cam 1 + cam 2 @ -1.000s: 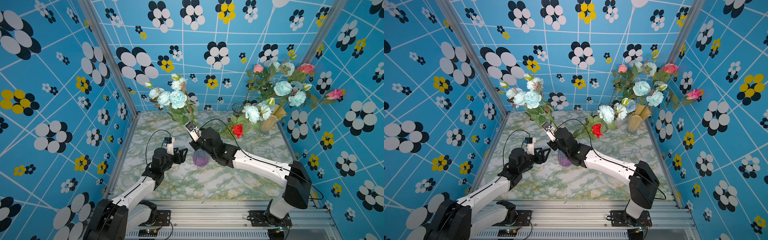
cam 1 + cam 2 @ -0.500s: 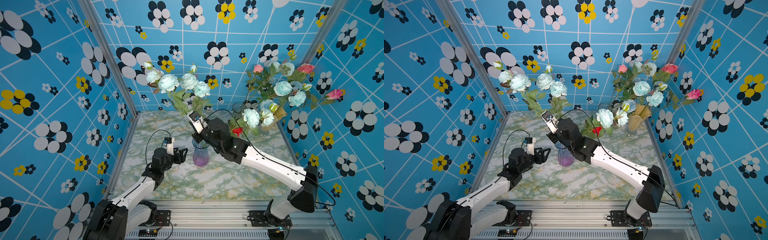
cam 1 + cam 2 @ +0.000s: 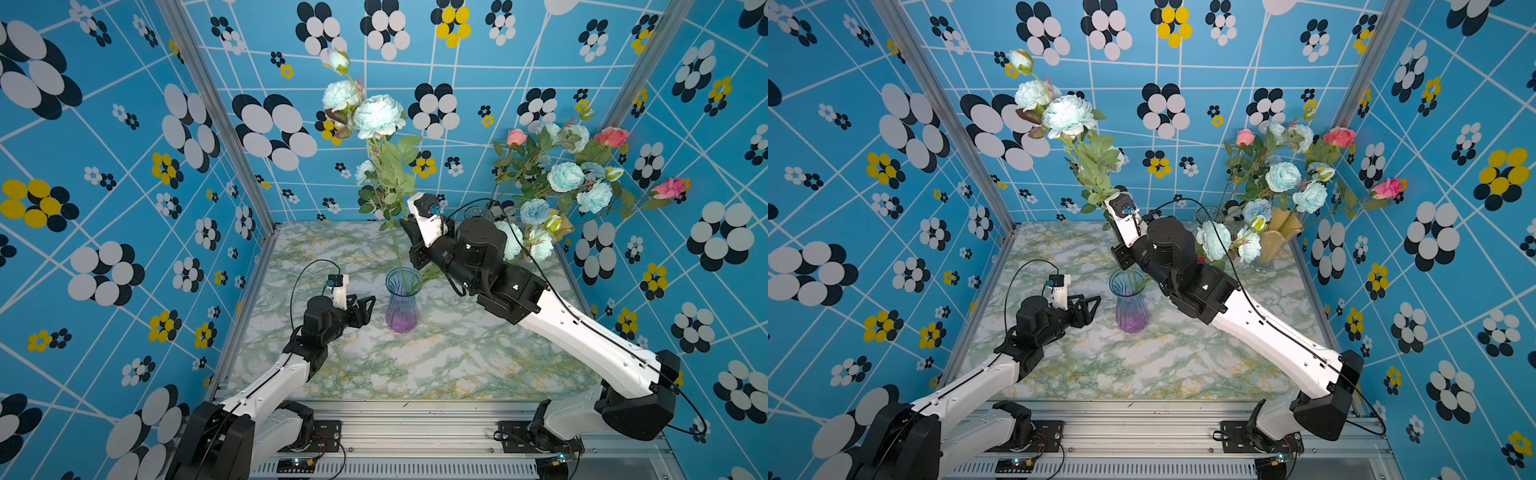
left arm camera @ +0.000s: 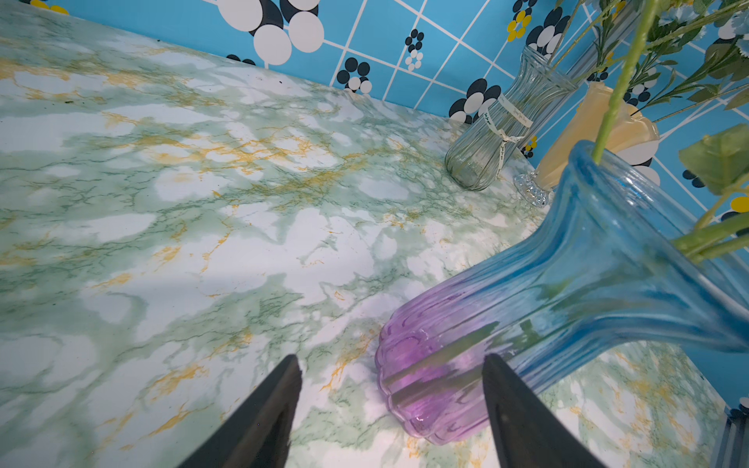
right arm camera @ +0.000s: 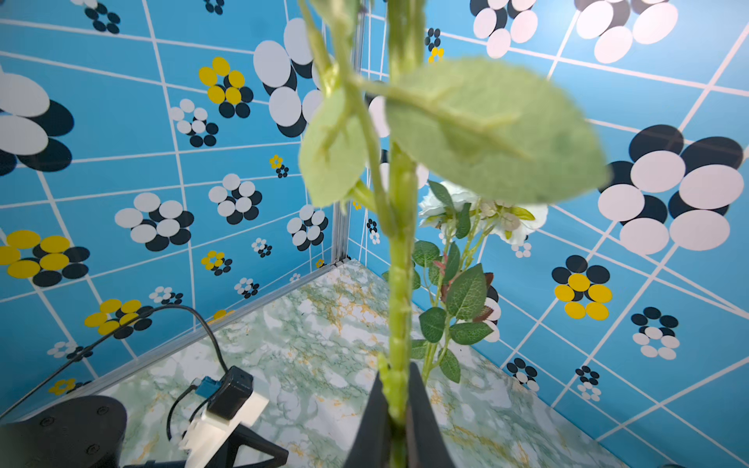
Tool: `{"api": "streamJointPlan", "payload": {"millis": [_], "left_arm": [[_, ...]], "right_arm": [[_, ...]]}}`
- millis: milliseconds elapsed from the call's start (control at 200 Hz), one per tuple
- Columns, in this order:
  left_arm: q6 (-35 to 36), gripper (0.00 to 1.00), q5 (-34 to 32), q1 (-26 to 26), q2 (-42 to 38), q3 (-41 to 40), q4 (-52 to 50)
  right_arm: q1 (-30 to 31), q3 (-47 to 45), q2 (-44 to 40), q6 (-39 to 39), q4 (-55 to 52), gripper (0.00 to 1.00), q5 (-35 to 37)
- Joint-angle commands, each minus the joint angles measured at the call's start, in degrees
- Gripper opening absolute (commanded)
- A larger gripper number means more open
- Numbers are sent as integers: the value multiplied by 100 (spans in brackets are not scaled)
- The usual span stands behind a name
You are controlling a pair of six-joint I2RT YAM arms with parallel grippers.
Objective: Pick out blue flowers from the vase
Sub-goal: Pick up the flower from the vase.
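- Now the blue flowers [image 3: 379,116] stand higher, swung upright, blooms up, stem end in the blue-purple vase [image 3: 401,307].
- Right jaws pinch the stem; left jaws wide.

Blue walls [image 3: 124,232] with white lines and black, white and yellow flower prints are enclosing a green-veined marble-patterned tabletop [image 3: 415,365]. Silver metal posts [image 3: 222,124] are standing at its far corners; an aluminium rail [image 3: 415,420] is running along its near edge.
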Motion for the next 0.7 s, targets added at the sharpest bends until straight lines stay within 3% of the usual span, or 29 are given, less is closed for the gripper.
{"api": "streamJointPlan", "payload": {"millis": [0, 465, 700], "left_arm": [[62, 73, 5, -48, -96, 163, 4], [-19, 73, -64, -44, -78, 225, -119], [22, 73, -233, -48, -457, 226, -400]], "right_arm": [[-117, 372, -183, 362, -322, 0, -250], [-236, 1387, -157, 827, -1046, 0, -764], [-242, 1689, -157, 1184, -1281, 0, -1219]]}}
